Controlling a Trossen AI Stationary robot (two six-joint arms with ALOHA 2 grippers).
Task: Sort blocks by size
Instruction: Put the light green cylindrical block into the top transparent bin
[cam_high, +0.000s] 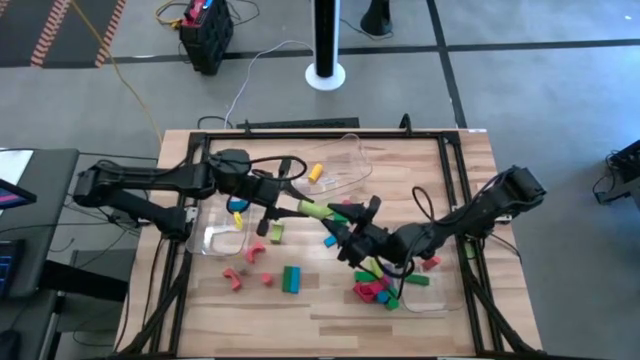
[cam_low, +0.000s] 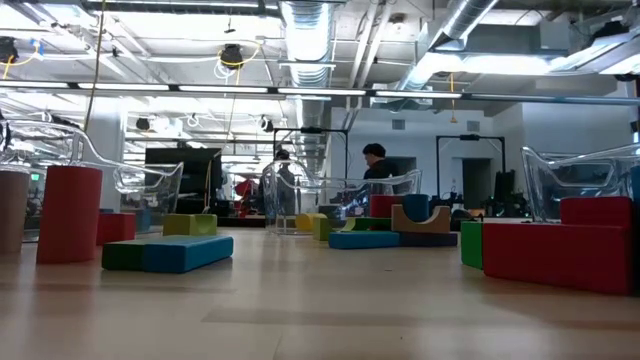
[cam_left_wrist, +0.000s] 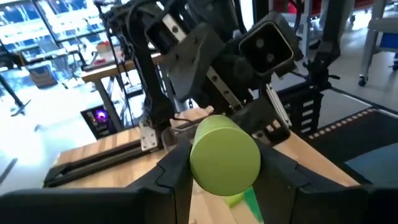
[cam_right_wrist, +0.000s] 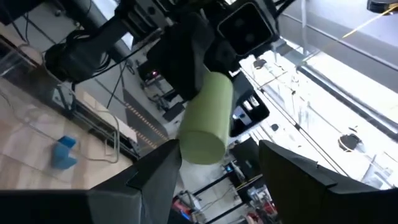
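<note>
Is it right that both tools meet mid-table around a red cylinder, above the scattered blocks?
Not quite: the cylinder is light green, as the left wrist view shows. The left tool and right tool do meet mid-table around it, above the scattered blocks.

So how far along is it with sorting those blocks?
Some way in, not finished. Blocks already lie in the clear bins. The left gripper holds a light green cylinder, with the right gripper open at its other end, apparently a handover. Many blocks remain loose on the table.
</note>
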